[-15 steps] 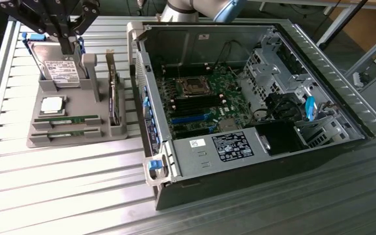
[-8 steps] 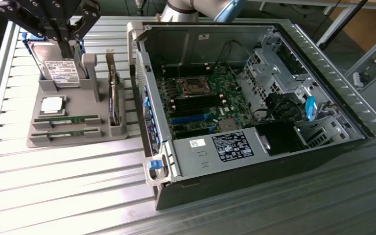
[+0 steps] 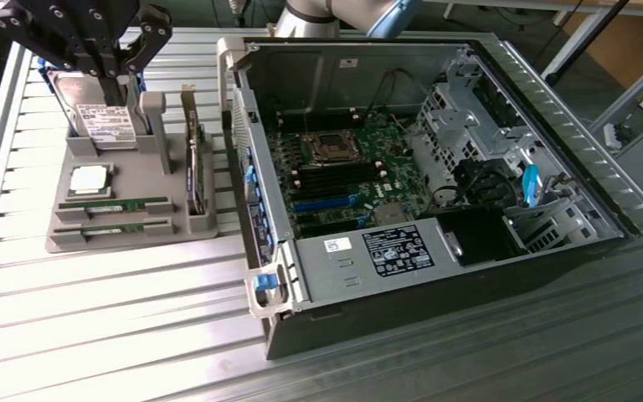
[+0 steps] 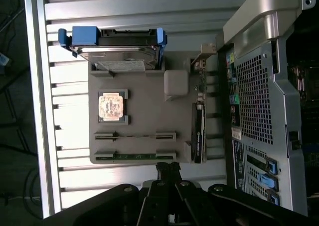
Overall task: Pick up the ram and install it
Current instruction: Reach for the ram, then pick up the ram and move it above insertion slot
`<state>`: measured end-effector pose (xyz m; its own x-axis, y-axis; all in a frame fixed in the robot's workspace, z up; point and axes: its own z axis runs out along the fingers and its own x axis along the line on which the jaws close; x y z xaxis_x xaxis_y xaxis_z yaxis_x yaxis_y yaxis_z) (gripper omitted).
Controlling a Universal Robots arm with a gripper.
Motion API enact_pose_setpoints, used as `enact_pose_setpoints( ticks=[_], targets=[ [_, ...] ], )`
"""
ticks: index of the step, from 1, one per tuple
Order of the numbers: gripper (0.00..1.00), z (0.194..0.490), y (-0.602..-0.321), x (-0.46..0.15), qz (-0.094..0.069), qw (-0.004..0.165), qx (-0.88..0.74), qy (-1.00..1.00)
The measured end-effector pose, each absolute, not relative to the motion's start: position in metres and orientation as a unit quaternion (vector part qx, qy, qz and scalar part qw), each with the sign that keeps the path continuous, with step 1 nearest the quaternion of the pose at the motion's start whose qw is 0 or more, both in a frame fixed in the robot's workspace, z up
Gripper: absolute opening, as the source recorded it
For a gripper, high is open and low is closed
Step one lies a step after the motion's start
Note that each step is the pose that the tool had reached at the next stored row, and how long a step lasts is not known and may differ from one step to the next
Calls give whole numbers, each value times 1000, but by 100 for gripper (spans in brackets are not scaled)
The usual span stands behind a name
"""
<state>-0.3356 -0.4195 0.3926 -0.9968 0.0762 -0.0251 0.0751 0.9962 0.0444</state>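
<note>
Slatted silver metal table [image 3: 120,335], long ribs with dark grooves between, brightly lit toward exterior view's left. Two things directly on it. Grey parts fixture [image 3: 143,180] toward exterior view's left, flat on the slats. Open computer case [image 3: 257,126] toward exterior view's right, lying on its side, interior facing up. Fixture just beside case wall, edges roughly parallel; touching or not, cannot tell.

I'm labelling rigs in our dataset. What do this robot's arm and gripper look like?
The gripper is matte black, built of angular linked bars with small round bolt heads at the pivots; the wrist view shows the same black links. The arm is a light grey tube with a blue cap at its joint.
</note>
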Motion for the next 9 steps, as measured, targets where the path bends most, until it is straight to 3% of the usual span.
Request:
enact_pose_setpoints(
  ticks=[9],
  targets=[
    [9, 392, -424, -336, 22, 13, 38, 999]
  ],
)
